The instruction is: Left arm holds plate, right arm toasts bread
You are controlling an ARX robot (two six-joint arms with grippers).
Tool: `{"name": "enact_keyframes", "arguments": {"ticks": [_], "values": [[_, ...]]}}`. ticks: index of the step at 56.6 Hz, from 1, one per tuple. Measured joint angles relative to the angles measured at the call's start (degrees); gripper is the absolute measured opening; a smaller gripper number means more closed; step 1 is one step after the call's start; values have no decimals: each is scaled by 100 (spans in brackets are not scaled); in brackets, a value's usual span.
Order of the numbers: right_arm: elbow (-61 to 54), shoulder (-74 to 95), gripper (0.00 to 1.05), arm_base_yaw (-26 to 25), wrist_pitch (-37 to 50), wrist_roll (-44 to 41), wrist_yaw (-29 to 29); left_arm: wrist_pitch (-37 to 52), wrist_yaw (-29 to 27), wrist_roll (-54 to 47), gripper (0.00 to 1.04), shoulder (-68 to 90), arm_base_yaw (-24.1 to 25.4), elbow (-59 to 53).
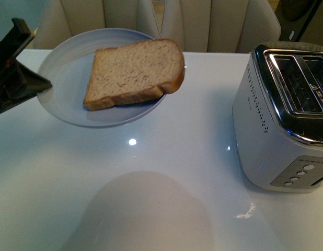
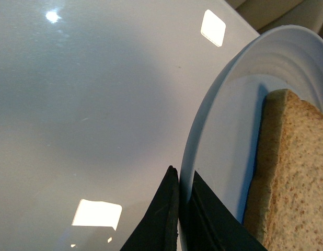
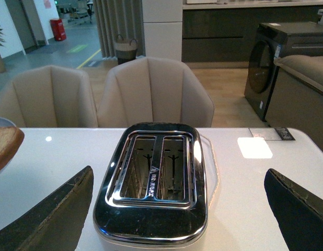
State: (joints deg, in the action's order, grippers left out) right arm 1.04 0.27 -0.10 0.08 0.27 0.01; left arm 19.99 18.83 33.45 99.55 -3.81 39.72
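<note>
We see the white table (image 1: pixel 151 198), with the toaster (image 1: pixel 279 120) at its right and, at far left, the plate (image 1: pixel 67 78) carrying the bread (image 1: pixel 135 70). The left gripper (image 2: pixel 183 175) is pinched on the plate's rim; the right gripper (image 3: pixel 174 209) stands wide apart back from the toaster, holding nothing.

The left gripper (image 1: pixel 46 84) is black, and the plate (image 1: pixel 67 68) pinched in it is a pale blue-grey. The bread (image 1: pixel 135 70) beside its fingers is light brown and finely speckled, with a darker tan crust. Ahead of the right gripper (image 3: pixel 177 175) (black too, edges scuffed grey) the toaster (image 3: pixel 151 227) is mirror chrome on top, and its silver side has rows of small dots. The table (image 1: pixel 151 183) is glossy white.
</note>
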Motion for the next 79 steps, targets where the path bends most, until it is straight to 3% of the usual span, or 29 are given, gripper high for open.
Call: {"name": "enact_keyframes", "arguments": {"ticks": [36,49,79], "values": [[0,0,96,0,0,0,0,-1340,-645,811,3,-433,-1725,1263],[0,0,96,0,0,0,0,-1438,-686,887,3,-584,-1963,1272],[0,0,96,0,0,0,0,-1438,-686,929,3,-619,-1978,1272]]}}
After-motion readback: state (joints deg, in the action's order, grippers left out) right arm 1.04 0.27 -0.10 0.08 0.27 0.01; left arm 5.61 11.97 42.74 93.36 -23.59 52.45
